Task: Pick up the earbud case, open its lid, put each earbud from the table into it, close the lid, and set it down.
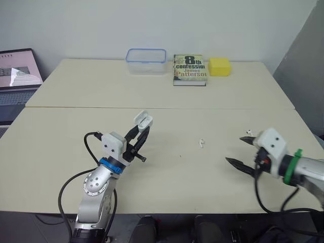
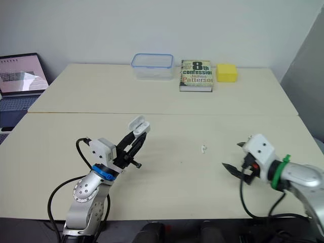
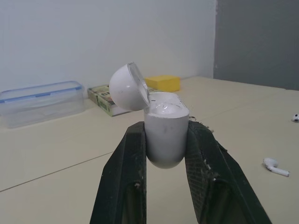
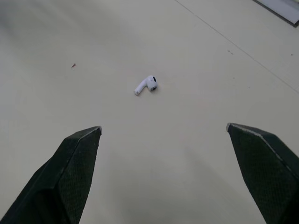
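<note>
While your left jaws are clamped on the lower body of the earbud case (image 3: 164, 140), they hold it upright above the left half of the tabletop (image 1: 167, 96). The case's lid (image 3: 126, 86) is hinged open and tipped back to 1 side. You can see both black fingers pressed against the sides of the case, 1 on each side.

Your right jaws are spread wide with nothing between them. They sit low over the right side of the tabletop, with the tips pointing toward the middle.

2 earbuds lie loose on the tabletop. The centre earbud (image 1: 201, 143) lies on its side between the 2 arms, ahead of your right jaws and well apart from the case. The right earbud (image 1: 248, 132) lies just beside the farther tip of your right jaws.

Along the back of the tabletop, a clear plastic box (image 1: 146, 61) with a blue rim, a book (image 1: 190, 69) and a yellow block (image 1: 219, 66) stand in a row. An open laptop (image 1: 17, 81) sits off to the far left.
</note>
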Tool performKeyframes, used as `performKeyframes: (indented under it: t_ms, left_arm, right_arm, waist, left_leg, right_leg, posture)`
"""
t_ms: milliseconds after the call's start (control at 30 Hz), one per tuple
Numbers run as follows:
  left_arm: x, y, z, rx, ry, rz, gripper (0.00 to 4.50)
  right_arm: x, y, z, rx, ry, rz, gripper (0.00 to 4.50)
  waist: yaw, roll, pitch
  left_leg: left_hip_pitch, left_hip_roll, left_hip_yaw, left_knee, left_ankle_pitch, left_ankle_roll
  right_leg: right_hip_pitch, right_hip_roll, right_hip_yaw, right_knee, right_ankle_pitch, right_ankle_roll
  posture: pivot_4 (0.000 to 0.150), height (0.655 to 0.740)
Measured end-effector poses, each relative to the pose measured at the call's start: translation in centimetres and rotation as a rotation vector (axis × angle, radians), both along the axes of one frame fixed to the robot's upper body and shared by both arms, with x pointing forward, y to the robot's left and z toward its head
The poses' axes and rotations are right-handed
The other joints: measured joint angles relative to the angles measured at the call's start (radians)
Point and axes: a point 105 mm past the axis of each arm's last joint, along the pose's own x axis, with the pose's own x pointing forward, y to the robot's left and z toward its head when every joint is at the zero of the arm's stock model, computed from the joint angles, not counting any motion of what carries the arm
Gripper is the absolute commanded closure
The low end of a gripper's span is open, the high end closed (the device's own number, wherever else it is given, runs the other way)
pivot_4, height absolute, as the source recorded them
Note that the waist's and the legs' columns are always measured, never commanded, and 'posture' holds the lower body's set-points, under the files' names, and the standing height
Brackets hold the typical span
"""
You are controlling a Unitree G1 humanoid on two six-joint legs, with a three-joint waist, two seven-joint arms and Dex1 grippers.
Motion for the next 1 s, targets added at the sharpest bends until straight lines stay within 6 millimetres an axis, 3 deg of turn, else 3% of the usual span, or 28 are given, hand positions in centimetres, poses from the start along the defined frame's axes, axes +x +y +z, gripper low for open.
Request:
performKeyframes:
  t_ms: [167, 300, 433, 600, 733, 1000]
  left_arm:
    - [0.0, -0.1, -0.4, 0.001, 0.014, -0.007, 3.75]
    - [0.1, -0.3, -0.5, 0.001, 0.019, -0.012, 3.75]
    - [0.1, -0.4, -0.6, 0.001, 0.022, -0.015, 3.75]
    - [0.0, -0.5, -0.7, 0.002, 0.024, -0.017, 3.75]
    - [-0.1, -0.4, -0.9, 0.002, 0.033, -0.015, 3.75]
    - [-0.3, -0.5, -1.2, 0.008, 0.038, -0.020, 3.75]
  right_arm:
    - [2.3, 4.1, -1.9, 0.078, 0.016, -0.105, 0.00]
    - [4.2, 6.1, -3.9, 0.080, 0.045, -0.169, 0.00]
    - [5.7, 6.4, -5.8, 0.096, 0.067, -0.259, 0.00]
    - [6.5, 6.9, -6.0, 0.121, 0.047, -0.289, 0.00]
    - [6.2, 7.1, -6.4, 0.168, 0.085, -0.315, 0.88]
    - [5.8, 6.6, -6.3, 0.194, 0.130, -0.333, 3.80]
  waist:
    - [-0.002, 0.000, 0.000]
    - [-0.002, 0.000, 0.000]
    - [-0.003, 0.000, 0.000]
    - [-0.005, 0.000, -0.001]
    - [-0.006, 0.001, -0.002]
    - [-0.002, 0.001, -0.002]
  left_leg:
    - [-0.001, 0.000, 0.000, -0.001, 0.000, 0.000]
    - [-0.001, 0.000, 0.000, -0.001, 0.000, 0.000]
    - [0.000, 0.000, 0.000, -0.001, 0.000, 0.000]
    - [0.001, 0.000, 0.000, -0.001, 0.000, 0.000]
    - [0.002, 0.000, -0.001, -0.001, 0.000, 0.000]
    - [0.001, 0.000, -0.001, -0.001, 0.000, 0.000]
  right_leg:
    - [-0.001, 0.000, 0.000, 0.000, 0.001, -0.002]
    - [-0.001, -0.001, 0.000, 0.000, 0.003, -0.005]
    - [-0.001, -0.001, 0.000, 0.000, 0.003, -0.005]
    - [-0.001, 0.000, 0.000, 0.002, 0.003, -0.005]
    - [-0.001, 0.000, 0.000, 0.004, 0.002, -0.004]
    - [-0.001, 0.000, 0.000, 0.003, 0.002, -0.004]
  posture:
    - [0.150, 0.7391]
    - [0.150, 0.7391]
    - [0.150, 0.7391]
    - [0.150, 0.7391]
    - [0.150, 0.7391]
    - [0.150, 0.7391]
